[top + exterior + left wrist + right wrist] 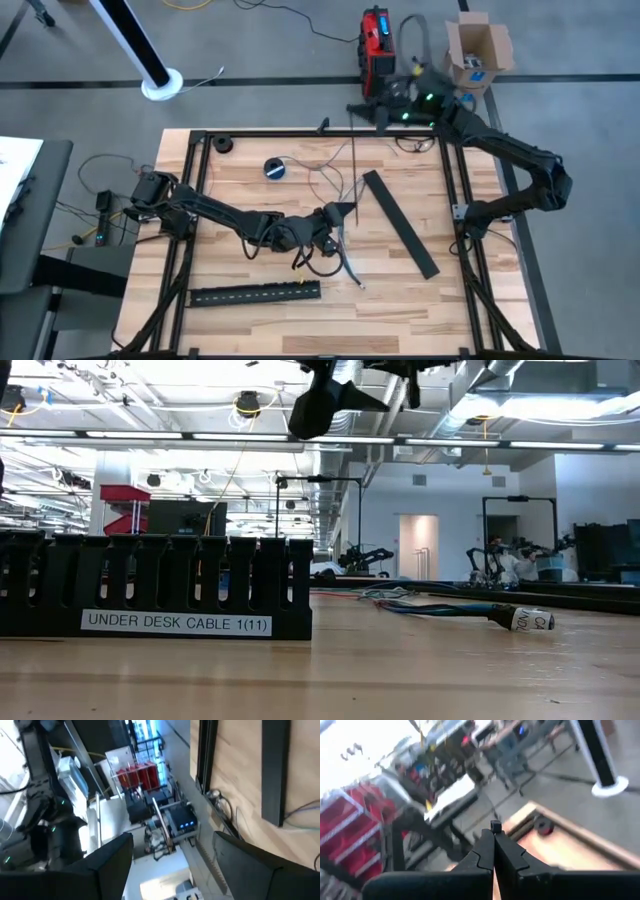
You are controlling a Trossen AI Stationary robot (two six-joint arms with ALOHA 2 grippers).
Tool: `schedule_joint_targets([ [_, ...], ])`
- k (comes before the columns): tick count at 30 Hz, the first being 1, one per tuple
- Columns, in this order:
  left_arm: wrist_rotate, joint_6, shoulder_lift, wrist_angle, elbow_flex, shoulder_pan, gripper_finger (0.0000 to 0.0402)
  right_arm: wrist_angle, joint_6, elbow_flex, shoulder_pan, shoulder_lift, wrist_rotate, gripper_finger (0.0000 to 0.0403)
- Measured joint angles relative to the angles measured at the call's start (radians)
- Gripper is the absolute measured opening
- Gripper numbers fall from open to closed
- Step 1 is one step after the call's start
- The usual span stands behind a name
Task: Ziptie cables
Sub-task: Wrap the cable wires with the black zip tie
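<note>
The cables (pixel 322 176) are thin grey, white and dark wires lying loose on the wooden table's middle, with a darker bundle (pixel 325 255) nearer the front. The low view shows them (pixel 440 607) ending in a labelled plug. My left gripper (pixel 345 212) hovers over them, turned on its side, and is open (pixel 174 837) with nothing plainly between its fingers. A thin straight dark strip (pixel 354 170) runs from beside it toward the far edge; whether it touches it, I cannot tell. My right gripper (pixel 358 108) is raised beyond the table's far edge, fingers shut (pixel 494 832).
Two long black strips lie on the table, a plain one slanting at the right (pixel 400 222) and a slotted one along the front (pixel 255 293), close in the low view (pixel 150 585). A blue-and-black tape roll (pixel 276 167) sits far left. A black frame rail (pixel 320 132) borders the table.
</note>
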Motion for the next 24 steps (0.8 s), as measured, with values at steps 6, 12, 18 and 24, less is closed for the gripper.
schedule_joint_targets([
  [6,-0.061,0.002,-0.041,-0.040,0.000,0.004,0.0265,-0.028,0.011,-0.001,-0.090,-0.017,-0.099,0.0000],
  [12,0.078,0.017,-0.072,-0.038,0.001,0.021,0.0265,-0.014,0.050,0.000,-0.081,-0.018,-0.145,0.0000],
  [18,0.136,0.079,-0.071,-0.139,0.000,0.057,0.0265,-0.009,0.064,-0.001,-0.042,-0.007,-0.155,0.0000],
  [24,0.185,0.094,-0.071,-0.105,0.000,0.080,0.0265,-0.006,0.064,-0.001,-0.021,0.007,-0.149,0.0000],
])
